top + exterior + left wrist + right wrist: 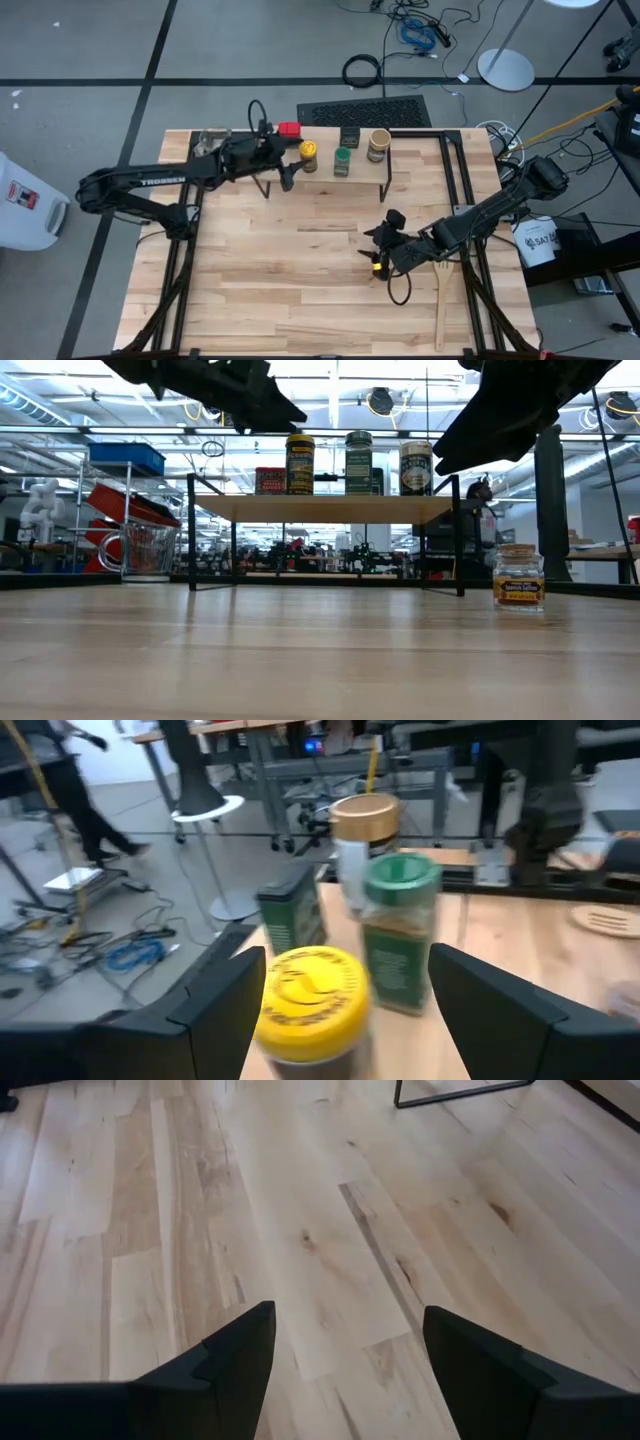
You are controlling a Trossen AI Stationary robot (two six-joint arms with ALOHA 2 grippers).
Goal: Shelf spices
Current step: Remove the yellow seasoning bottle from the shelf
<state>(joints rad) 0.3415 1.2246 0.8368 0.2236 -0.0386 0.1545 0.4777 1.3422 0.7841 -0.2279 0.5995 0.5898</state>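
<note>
The shelf (pixel 362 172) stands at the table's far middle. On its plank stand the red tin (pixel 289 129), the yellow jar (pixel 308 155), the green-lidded jar (pixel 343 160), the dark tin (pixel 349 138) and the tan jar (pixel 378 145). My left gripper (pixel 290 172) is open at the yellow jar (pixel 310 995). One finger stands on either side of the jar, above the plank. The tiny brown jar (pixel 518 577) stands upright on the table near the shelf's right side. My right gripper (pixel 382 235) hangs open and empty above the tiny brown jar (pixel 378 266).
A clear glass cup (pixel 210 140) stands at the table's far left. A wooden spatula (pixel 442 300) lies near the right edge. A black floor mat lies beyond the far edge. The right wrist view shows bare tabletop and a shelf foot (pixel 460 1092).
</note>
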